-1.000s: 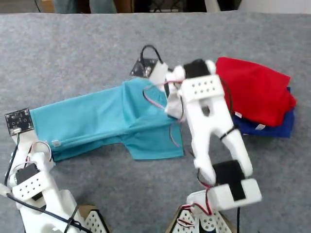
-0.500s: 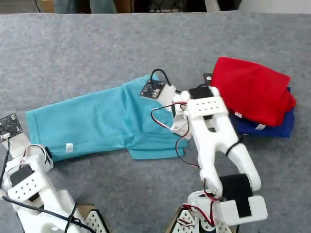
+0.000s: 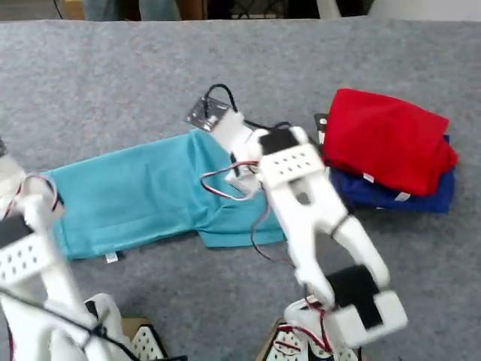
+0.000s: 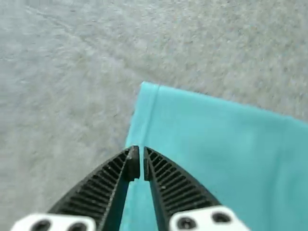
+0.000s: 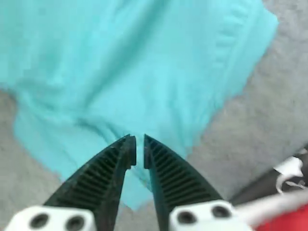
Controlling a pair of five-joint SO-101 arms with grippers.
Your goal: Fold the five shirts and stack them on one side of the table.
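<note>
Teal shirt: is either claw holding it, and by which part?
Nothing is held. The left claw and right claw are both shut, with no teal shirt cloth pinched.

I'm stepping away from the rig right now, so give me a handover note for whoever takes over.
Left hand: shut, nothing held, over one end edge of the teal shirt.
Right hand: shut, nothing held, above the same shirt's other end.
Done: red shirt folded on top of the folded blue shirt, on the right arm's side of the table.
Left: teal shirt lies partly folded mid-table; finish it and stack it.
</note>
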